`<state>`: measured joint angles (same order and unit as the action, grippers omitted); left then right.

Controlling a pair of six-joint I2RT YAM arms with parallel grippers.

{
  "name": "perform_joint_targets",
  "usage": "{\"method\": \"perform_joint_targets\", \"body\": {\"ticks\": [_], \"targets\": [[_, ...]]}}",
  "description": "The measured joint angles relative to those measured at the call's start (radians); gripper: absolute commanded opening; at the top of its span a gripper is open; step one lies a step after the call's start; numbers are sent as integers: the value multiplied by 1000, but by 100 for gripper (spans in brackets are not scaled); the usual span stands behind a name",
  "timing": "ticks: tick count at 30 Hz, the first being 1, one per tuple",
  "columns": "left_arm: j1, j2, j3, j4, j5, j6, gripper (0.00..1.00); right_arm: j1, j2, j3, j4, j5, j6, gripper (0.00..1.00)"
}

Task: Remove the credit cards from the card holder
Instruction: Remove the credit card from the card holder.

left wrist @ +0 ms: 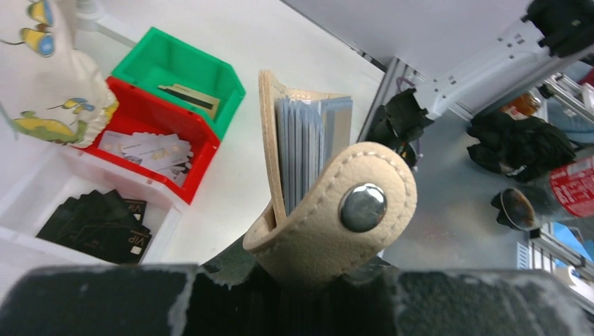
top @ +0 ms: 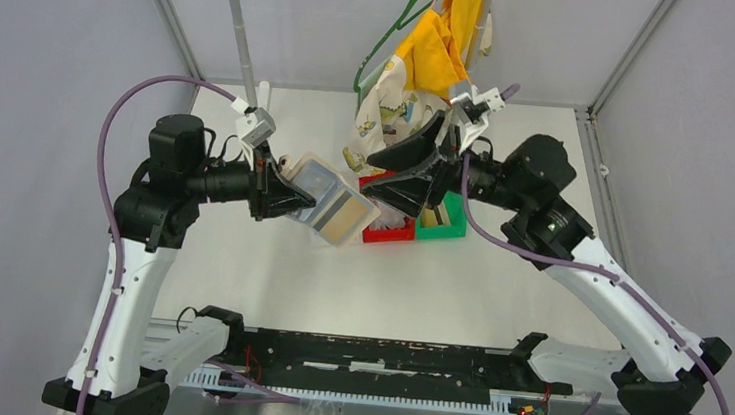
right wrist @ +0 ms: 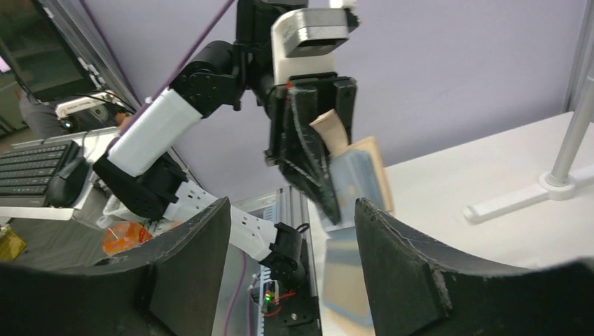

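The left gripper (top: 296, 199) clamps the open tan wallet (top: 335, 208) in the air above the bench's middle. The right gripper (right wrist: 291, 208) gapes wide just beside it. Black cards (left wrist: 94, 224) lie in the white bin (left wrist: 35, 189).

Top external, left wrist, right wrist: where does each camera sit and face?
Top external: above, behind the bases, looking down at table; both arms show.
Left wrist: on left arm, facing card holder in left end effector.
Right wrist: on right arm, facing left arm; open right end effector shows.
All share the card holder.
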<state>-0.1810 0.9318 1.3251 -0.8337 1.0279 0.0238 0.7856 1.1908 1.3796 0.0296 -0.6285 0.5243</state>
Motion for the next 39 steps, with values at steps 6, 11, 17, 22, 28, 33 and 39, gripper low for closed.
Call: {"method": "perform_joint_targets", "body": {"ticks": [6,11,17,22,28,33,39], "targets": [[0,23,0,14,-60,-33,2,27,-31,-177,213,0,149,67],[0,26,-3,38,-61,-65,2,74,66,-229,272,0,222,66],[0,17,-4,83,-56,-116,2,92,116,-232,312,0,266,66],[0,17,-4,95,-5,-131,2,91,116,-243,359,1,283,65],[7,19,-4,109,63,-138,8,93,108,-253,375,-1,287,58],[12,24,-3,122,120,-142,14,92,106,-254,384,-2,317,46],[18,25,-3,133,154,-163,24,92,107,-259,389,17,343,36]]}}
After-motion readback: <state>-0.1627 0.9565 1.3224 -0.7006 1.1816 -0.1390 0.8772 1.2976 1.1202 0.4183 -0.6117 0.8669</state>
